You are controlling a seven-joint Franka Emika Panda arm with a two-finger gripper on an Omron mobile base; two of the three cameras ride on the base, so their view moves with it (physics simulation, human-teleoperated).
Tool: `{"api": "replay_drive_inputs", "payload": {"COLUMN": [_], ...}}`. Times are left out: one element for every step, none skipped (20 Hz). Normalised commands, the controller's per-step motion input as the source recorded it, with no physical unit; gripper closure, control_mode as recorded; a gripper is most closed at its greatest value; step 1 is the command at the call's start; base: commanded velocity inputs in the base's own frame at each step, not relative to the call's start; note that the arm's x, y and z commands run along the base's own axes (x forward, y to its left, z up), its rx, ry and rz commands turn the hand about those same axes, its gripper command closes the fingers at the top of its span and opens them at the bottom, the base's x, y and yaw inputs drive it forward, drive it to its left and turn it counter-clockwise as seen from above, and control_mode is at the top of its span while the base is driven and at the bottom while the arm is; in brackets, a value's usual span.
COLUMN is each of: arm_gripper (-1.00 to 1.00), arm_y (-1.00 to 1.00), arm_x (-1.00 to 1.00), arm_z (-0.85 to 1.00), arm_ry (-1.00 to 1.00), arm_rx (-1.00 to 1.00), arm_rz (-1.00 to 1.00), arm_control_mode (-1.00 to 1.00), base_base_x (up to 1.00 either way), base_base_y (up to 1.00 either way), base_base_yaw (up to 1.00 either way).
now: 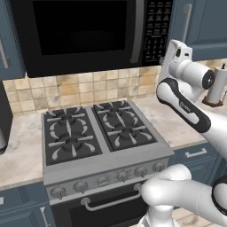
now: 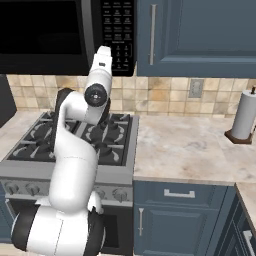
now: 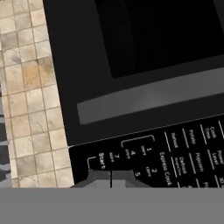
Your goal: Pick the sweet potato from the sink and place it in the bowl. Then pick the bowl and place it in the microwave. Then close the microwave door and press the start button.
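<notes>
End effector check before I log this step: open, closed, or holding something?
End effector: closed, holding nothing, tips at the microwave keypad near Start.

Flat, even rendered light fills the kitchen, with no visible lamp and no hard shadows. The marbled tabletop (image 2: 190, 145) and beige tile backsplash (image 1: 88, 86) read bright and clear, while the microwave door (image 1: 80, 31) stays nearly black, its window showing only a faint grey sheen. In the hand view the keypad panel (image 3: 175, 157) lettering looks soft and slightly blurred. Edges stay straight, without lens distortion.
</notes>
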Motion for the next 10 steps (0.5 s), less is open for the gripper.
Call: {"api": "replay_drive_inputs", "payload": {"arm_gripper": [1.00, 1.00, 1.00, 1.00, 1.00, 1.00, 1.00, 1.00, 1.00, 1.00], "arm_y": [0.00, 0.00, 0.00, 0.00, 0.00, 0.00, 0.00, 0.00, 0.00, 0.00], "arm_x": [0.00, 0.00, 0.00, 0.00, 0.00, 0.03, 0.08, 0.13, 0.16, 0.19], "arm_z": [0.00, 0.00, 0.00, -0.02, 0.00, 0.00, 0.00, 0.00, 0.00, 0.00], "arm_ry": [0.00, 0.00, 0.00, 0.00, 0.00, 0.00, 0.00, 0.00, 0.00, 0.00], "arm_rx": [0.00, 0.00, 0.00, 0.00, 0.00, 0.00, 0.00, 0.00, 0.00, 0.00], "arm_rz": [0.06, 0.07, 0.07, 0.06, 0.06, 0.04, 0.03, 0.02, 0.02, 0.02], "arm_control_mode": [-1.00, -1.00, -1.00, -1.00, -1.00, -1.00, -1.00, -1.00, -1.00, -1.00], "base_base_x": [0.00, 0.00, 0.00, 0.00, 0.00, 0.00, 0.00, 0.00, 0.00, 0.00], "base_base_y": [0.00, 0.00, 0.00, 0.00, 0.00, 0.00, 0.00, 0.00, 0.00, 0.00], "base_base_yaw": [0.00, 0.00, 0.00, 0.00, 0.00, 0.00, 0.00, 0.00, 0.00, 0.00]}}
